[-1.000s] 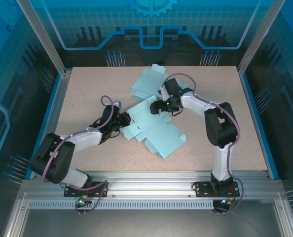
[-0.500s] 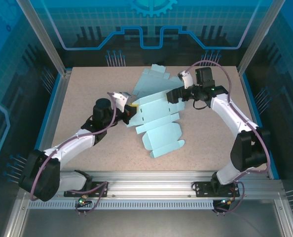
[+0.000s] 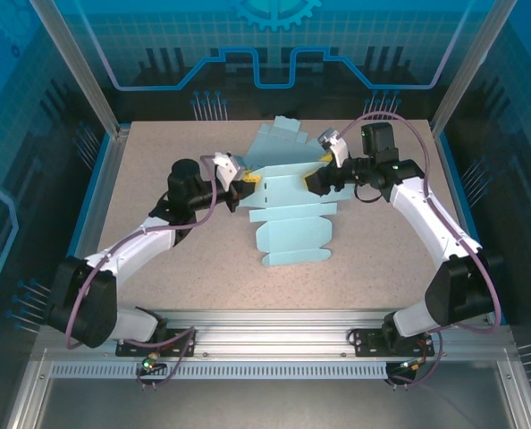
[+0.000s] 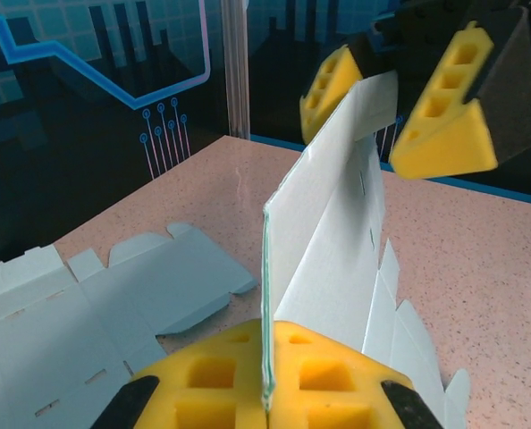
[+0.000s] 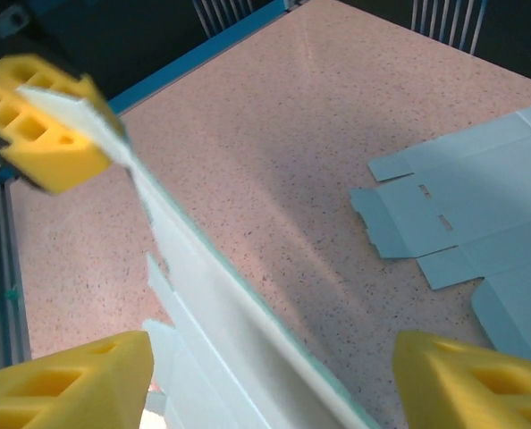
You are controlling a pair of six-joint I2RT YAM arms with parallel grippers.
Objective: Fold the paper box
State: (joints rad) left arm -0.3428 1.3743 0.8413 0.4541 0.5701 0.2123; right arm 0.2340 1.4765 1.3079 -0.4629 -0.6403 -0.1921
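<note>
The paper box [image 3: 292,219] is a light blue flat blank in the middle of the table, with its far panel lifted off the surface. My left gripper [image 3: 248,182] is shut on the left end of that raised panel. In the left wrist view the panel [image 4: 332,232] stands edge-up out of my left gripper [image 4: 267,340]. My right gripper [image 3: 323,176] is at the panel's right end, open, with one finger on each side. The right wrist view has the panel [image 5: 239,331] running between the yellow fingers [image 5: 78,380] without touching them.
A second flat blue blank [image 3: 274,143] lies at the back of the table; it also lies beside the held panel in the wrist views [image 4: 113,295] [image 5: 480,206]. Blue rails edge the table [image 3: 158,161], and the back wall stands close behind.
The box blank has swung round and shifted towards the centre, its far panel now raised. The left gripper moved up and back with it. The right gripper came onto the panel's right end, its jaws narrowing.
</note>
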